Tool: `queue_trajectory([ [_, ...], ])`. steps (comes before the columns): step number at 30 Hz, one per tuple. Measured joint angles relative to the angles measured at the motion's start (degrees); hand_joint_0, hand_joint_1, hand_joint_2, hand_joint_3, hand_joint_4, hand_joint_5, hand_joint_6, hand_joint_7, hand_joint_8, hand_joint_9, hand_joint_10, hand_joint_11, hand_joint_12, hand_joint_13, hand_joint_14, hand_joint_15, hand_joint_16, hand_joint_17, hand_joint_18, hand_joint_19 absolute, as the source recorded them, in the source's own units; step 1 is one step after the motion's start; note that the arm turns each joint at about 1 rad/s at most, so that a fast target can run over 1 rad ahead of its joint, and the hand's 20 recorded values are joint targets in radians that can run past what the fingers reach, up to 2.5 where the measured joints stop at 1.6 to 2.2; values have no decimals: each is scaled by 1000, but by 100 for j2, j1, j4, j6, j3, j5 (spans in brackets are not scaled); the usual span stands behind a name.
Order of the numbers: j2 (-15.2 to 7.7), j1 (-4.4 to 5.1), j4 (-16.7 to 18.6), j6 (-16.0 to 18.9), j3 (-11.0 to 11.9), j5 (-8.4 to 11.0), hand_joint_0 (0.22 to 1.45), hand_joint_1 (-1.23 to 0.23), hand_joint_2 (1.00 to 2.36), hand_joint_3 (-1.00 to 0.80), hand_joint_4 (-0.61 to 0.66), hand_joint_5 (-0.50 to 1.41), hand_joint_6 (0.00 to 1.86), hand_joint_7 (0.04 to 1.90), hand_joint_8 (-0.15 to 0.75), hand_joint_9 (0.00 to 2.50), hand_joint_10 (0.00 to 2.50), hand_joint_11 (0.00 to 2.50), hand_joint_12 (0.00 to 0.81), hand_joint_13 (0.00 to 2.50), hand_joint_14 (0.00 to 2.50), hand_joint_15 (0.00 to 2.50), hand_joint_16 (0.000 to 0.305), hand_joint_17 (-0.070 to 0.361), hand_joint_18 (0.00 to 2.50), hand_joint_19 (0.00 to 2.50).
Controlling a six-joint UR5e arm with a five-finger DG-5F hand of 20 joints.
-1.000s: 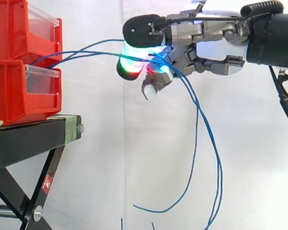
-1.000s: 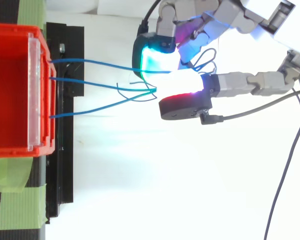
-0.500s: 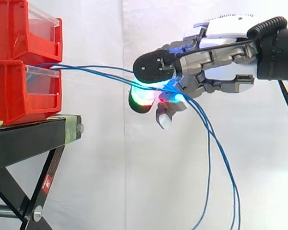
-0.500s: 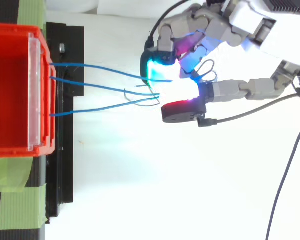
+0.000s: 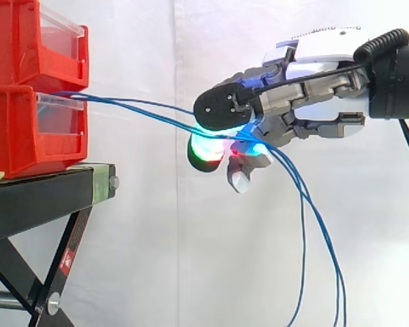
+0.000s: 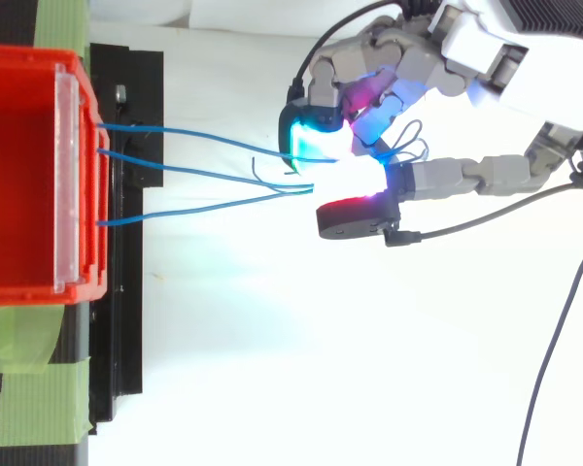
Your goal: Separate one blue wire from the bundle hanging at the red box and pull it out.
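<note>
Three blue wires (image 6: 175, 167) leave the front of the lower red box (image 5: 27, 129) and run right, converging at my hand (image 5: 307, 109). In the side view they slope slightly down to the fingers, then hang in long loops (image 5: 303, 231) below the palm. The hand is level with the box front and well to its right, with fingers and thumb curled round the wires where they meet. Its fingertips (image 5: 204, 146) glow green, cyan and red. From above, the hand (image 6: 466, 49) closes on the bundle near the picture's middle. I cannot tell whether one wire is apart from the others inside the grip.
A second red bin (image 5: 34, 41) sits on top of the lower one. Both stand on a black stand (image 5: 48, 197) with crossed legs. Green tape (image 6: 29, 388) marks the stand's near side. A white curtain hangs behind.
The hand has moved down and a little right, away from the box, dragging the wires with it. They run straighter now, and their loose ends have dropped out of the side view.
</note>
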Motion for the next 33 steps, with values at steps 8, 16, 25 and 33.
queue_trajectory([
  [8, 0, 0, -1, 0, 0, 1, 603, -788, 1033, 18, -214, -95, 752, 1261, 270, 1227, 16, 1547, 392, 703, 27, 830, 47, 107, 541, 671],
  [16, 0, 0, -2, 0, 0, 6, 603, -790, 1033, 18, -216, -99, 760, 1251, 266, 1224, 17, 1556, 391, 707, 28, 836, 47, 106, 534, 672],
  [25, 1, 0, -2, 0, 0, 6, 603, -791, 1033, 13, -202, -102, 765, 1243, 266, 1218, 16, 1544, 387, 696, 28, 849, 47, 105, 528, 681],
  [33, 1, 0, -2, 0, 0, 6, 612, -813, 1032, -19, -118, -104, 760, 1228, 259, 1168, 16, 1565, 364, 615, 27, 840, 46, 104, 457, 686],
])
